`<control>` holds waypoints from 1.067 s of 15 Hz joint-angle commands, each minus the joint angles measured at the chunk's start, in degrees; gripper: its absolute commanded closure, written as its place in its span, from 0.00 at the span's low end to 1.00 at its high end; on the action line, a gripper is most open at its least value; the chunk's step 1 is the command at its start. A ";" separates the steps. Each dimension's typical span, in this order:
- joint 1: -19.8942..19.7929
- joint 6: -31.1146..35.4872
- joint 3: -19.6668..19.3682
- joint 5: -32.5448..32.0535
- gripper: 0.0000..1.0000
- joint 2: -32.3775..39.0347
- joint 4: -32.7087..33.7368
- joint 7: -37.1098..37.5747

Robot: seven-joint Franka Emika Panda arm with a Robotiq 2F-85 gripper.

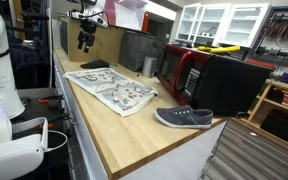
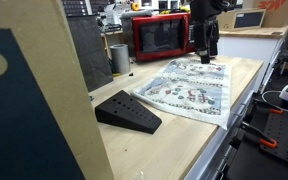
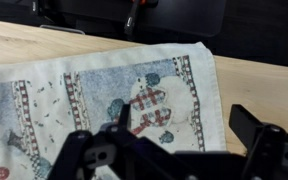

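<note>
Cloth, a pale rectangular woven towel printed with grey-blue and reddish figures, lies spread flat on the light, smooth-grained wooden countertop, with slight ripples along its hemmed edges; the black metal two-fingered claw hangs above the towel's far end in both exterior views, clear of the fabric; in the wrist view its dark, angular fingers stand spread wide over the towel's corner with nothing between them, so the claw is agape and empty; a grey canvas slip-on shoe with a pale sole rests on the wood near the counter's edge, apart from the towel; a boxy red microwave with a glossy dark door stands at the back of the counter; in an exterior view a matte black wedge-shaped block sits on the wood just beside the towel's near corner, and a cylindrical brushed-metal cup stands beside the microwave.
</note>
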 commanded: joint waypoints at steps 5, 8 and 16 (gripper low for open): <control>-4.07 5.97 -9.80 0.88 0.00 -4.51 -2.98 -14.01; -6.22 9.15 -13.65 1.10 0.00 -4.74 -4.04 -18.49; -12.57 18.26 -24.93 4.03 0.00 -1.60 -6.46 -29.00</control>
